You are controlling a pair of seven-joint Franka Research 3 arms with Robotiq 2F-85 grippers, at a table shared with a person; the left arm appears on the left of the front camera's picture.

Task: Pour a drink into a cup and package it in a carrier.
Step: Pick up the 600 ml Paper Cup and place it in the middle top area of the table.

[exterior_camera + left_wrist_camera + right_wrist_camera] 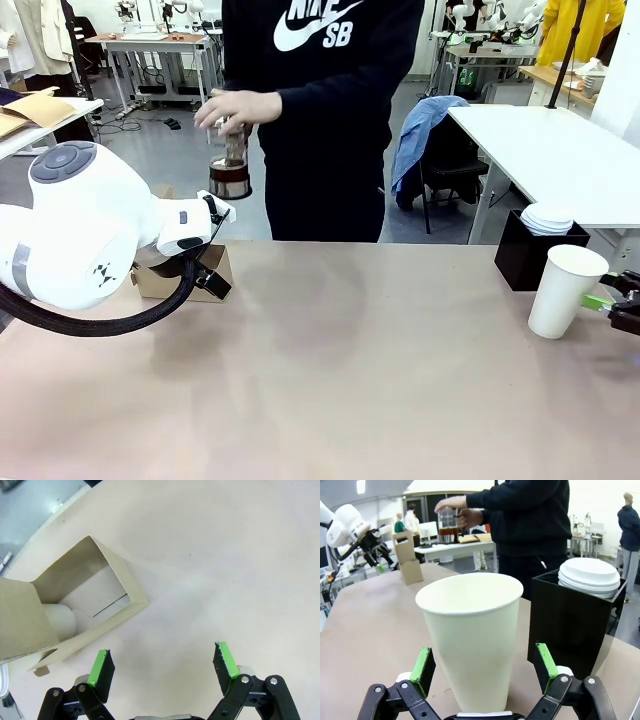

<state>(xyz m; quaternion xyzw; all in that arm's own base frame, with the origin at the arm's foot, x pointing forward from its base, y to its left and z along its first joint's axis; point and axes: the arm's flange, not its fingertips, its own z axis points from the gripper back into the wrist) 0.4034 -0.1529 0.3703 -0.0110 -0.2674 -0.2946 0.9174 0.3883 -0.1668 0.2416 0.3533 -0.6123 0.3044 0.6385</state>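
Two released grippers: right gripper (483,655) at the cup (470,630) beside a black lid box (570,625), left gripper (162,655) near the carrier (100,629).

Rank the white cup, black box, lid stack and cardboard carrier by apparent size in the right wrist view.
1. white cup, though it stands nearest the camera, which inflates it
2. black box
3. lid stack
4. cardboard carrier, farthest off, so distance partly shrinks it

Bright, even overhead light leaves only faint, soft shadows on the tabletop (350,380), the room at upper right of the right wrist view glares white, and the wide lens swells the near cup (470,645).
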